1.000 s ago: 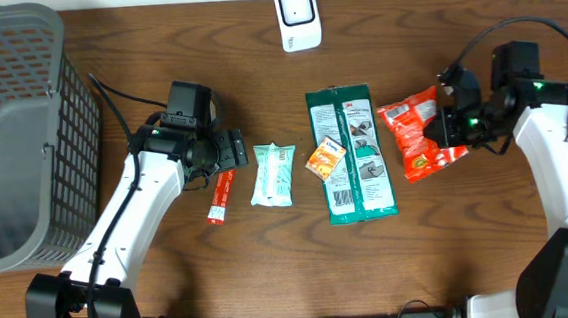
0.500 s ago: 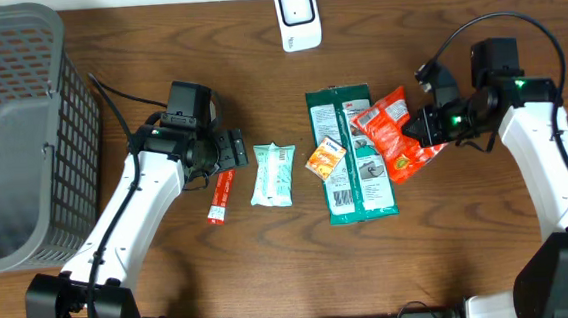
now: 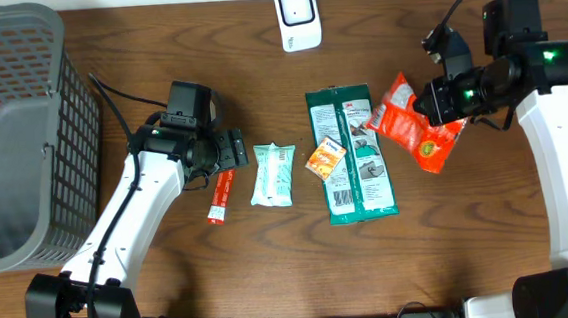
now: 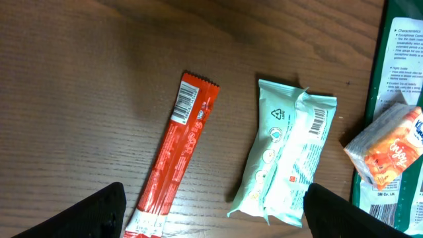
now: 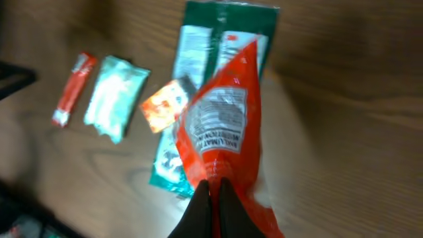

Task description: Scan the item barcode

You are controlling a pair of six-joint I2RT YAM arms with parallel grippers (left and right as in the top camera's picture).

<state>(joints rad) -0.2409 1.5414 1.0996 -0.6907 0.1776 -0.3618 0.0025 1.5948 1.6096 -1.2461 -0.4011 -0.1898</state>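
A red snack bag [image 3: 407, 122] hangs tilted above the table at the right, pinched at one edge by my right gripper [image 3: 441, 103], which is shut on it. In the right wrist view the bag [image 5: 221, 125] shows its white printed label, with the gripper [image 5: 215, 198] closed on its lower edge. A white scanner [image 3: 296, 16] stands at the back middle of the table. My left gripper [image 3: 231, 149] is open and holds nothing. It hovers low over a red stick packet [image 4: 178, 152] and a mint-green packet [image 4: 287, 158], gripper [image 4: 215, 215] wide.
A long green package [image 3: 352, 154] lies mid-table with a small orange packet [image 3: 326, 157] on its left edge. The mint packet [image 3: 272, 174] and red stick [image 3: 220, 195] lie left of it. A grey mesh basket [image 3: 11, 128] fills the far left.
My right gripper has carried the red bag left over the green package's edge, then raised it and swung it back toward the rear. The left arm has not moved.
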